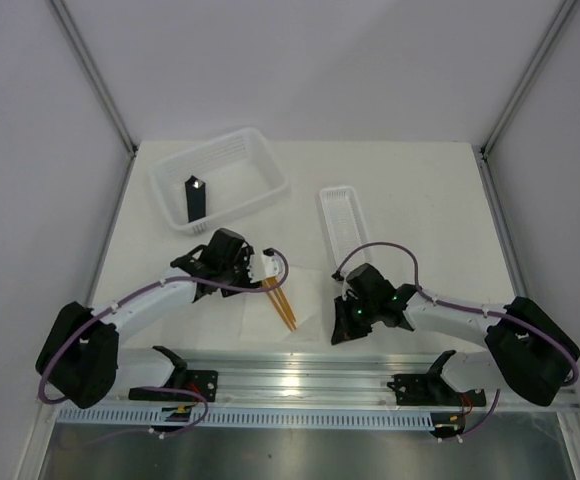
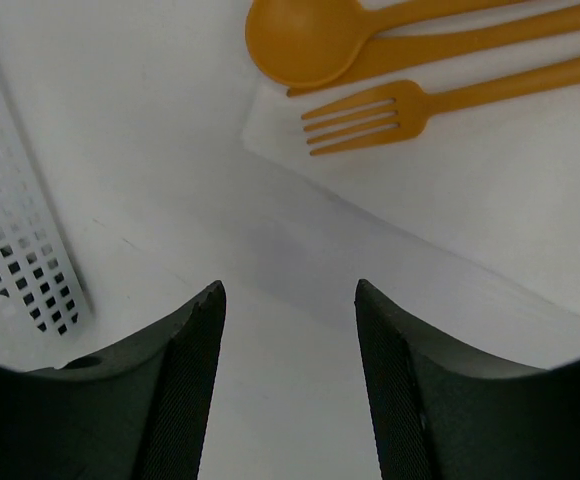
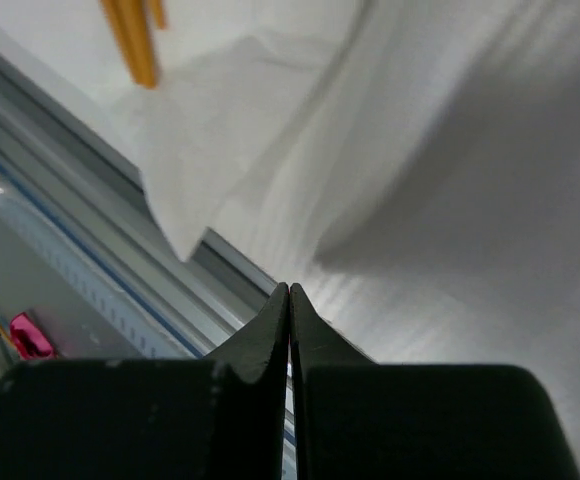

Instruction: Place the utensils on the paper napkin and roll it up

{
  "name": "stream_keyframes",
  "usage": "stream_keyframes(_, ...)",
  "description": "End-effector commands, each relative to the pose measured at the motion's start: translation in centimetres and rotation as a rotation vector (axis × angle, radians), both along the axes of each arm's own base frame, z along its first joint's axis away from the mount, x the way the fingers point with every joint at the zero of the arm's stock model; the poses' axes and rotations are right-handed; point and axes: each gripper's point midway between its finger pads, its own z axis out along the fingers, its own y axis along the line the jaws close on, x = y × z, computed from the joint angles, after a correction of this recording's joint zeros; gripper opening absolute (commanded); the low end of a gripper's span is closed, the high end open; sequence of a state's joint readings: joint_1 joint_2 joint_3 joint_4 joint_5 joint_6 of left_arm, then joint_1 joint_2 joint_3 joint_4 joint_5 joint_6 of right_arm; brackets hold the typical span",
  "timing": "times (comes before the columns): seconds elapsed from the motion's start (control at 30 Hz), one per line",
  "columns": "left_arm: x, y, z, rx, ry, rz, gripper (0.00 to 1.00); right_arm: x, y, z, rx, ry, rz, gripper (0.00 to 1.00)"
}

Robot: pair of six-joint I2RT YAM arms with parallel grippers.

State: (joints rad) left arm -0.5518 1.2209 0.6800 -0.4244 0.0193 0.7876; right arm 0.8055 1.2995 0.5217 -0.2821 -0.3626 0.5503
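- Utensils: spoon [image 2: 305,40], fork [image 2: 370,115] and knife [image 2: 470,45], all smooth matte orange plastic. They lie side by side on the paper napkin [image 2: 470,210], close together.
- Spoon bowl is round and shallow. Fork has four short tines. Only a flat orange strip of the knife shows, partly under the spoon.
- Napkin: thin white sheet, soft, faintly creased. It lies on the white table [image 1: 420,200] at the near middle, between the two arms. In the right wrist view its near corner is lifted and rumpled above the ribbed aluminium rail [image 1: 300,375].
- Left gripper [image 2: 290,335]: dark, finely textured fingers [image 2: 185,390] stand apart over bare table, just beside the utensil heads.
- Right gripper [image 3: 289,295]: black fingers pressed flat together, just near the napkin's near edge. Cannot tell whether they touch the paper.
- Far left: white slotted plastic basket [image 1: 260,150] holding an upright black rectangular block [image 1: 196,198].
- Far right of centre: narrow white ribbed tray [image 1: 342,215].
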Motion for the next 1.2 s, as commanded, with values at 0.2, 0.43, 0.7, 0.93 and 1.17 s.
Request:
stream_keyframes(0.2,2.6,-1.2,-2.7,0.077,-0.048,-0.094,0.56,0.1,4.6,0.3,0.211,0.009,0.108,0.00)
stream_keyframes(0.43,3.1,-1.9,-3.4,0.067,-0.043,-0.118,0.56,1.0,6.1,2.0,0.288,-0.057,0.152,0.00)
stream_keyframes(0.7,3.0,-1.9,-3.4,0.071,-0.027,-0.111,0.56,3.2,9.2,3.3,0.356,-0.096,0.172,0.00)
stream_keyframes(0.93,2.9,-2.0,-3.2,0.061,-0.021,-0.097,0.56,5.1,11.6,4.0,0.387,-0.109,0.187,0.00)
stream_keyframes(1.17,2.0,-2.8,0.8,0.109,0.076,0.000,0.54,5.8,11.6,1.5,0.351,-0.068,0.188,0.00)
